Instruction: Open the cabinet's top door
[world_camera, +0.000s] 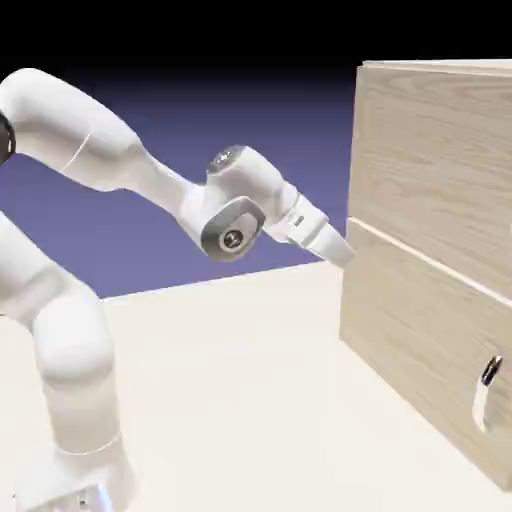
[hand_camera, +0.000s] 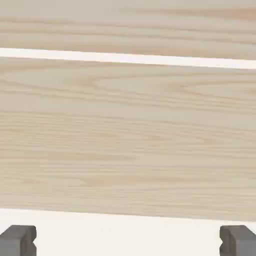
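The cabinet (world_camera: 420, 330) of pale wood stands at the exterior view's right. The top door (world_camera: 440, 150) is the upper panel, flush with the cabinet front above a thin seam; its handle does not show. My gripper (world_camera: 340, 248) reaches right to the cabinet's near left edge at seam height, and its fingers are hidden there. Light wood fills the hand view, crossed by a pale seam (hand_camera: 128, 58) near the top. I cannot tell which panel that wood is. The gripper (hand_camera: 128, 241) is open, with both grey fingertips (hand_camera: 18, 241) far apart and nothing between them.
The lower panel carries a curved silver handle (world_camera: 487, 392) near the exterior view's right edge. The pale table (world_camera: 240, 400) spreads between my base and the cabinet. A pale strip (hand_camera: 128, 235) runs under the wood in the hand view.
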